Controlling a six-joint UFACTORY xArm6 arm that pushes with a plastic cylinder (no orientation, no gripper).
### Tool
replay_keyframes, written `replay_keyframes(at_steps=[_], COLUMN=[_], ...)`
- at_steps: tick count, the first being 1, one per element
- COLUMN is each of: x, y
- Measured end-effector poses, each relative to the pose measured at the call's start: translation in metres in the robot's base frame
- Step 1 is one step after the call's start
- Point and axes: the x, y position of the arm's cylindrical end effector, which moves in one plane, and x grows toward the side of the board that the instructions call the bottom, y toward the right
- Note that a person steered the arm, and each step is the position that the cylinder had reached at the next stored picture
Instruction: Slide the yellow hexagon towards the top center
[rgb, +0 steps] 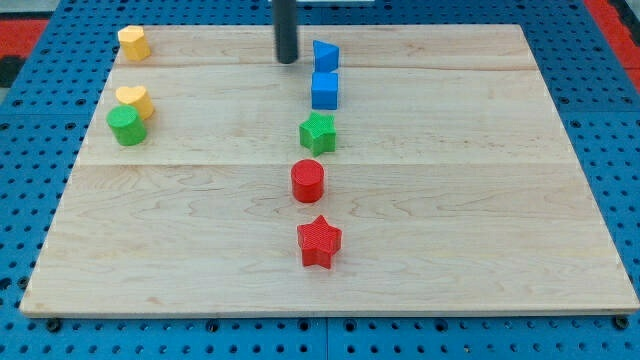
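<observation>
The yellow hexagon (134, 42) sits at the board's top left corner. My tip (287, 60) is moving over the board at the top center, far to the hexagon's right and just left of a blue triangular block (325, 55). A yellow heart-shaped block (134, 100) lies below the hexagon, touching a green cylinder (127, 126).
A blue cube (325, 90), a green star (318, 132), a red cylinder (308, 181) and a red star (319, 241) form a column down the middle of the wooden board (480, 200). Blue pegboard surrounds the board.
</observation>
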Motion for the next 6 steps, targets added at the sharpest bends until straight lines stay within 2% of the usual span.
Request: replay_keyframes(at_steps=[2, 3, 4, 5, 6], x=[0.032, 0.011, 0.006, -0.023, -0.031], y=[-0.167, -0.224, -0.225, -0.225, -0.202])
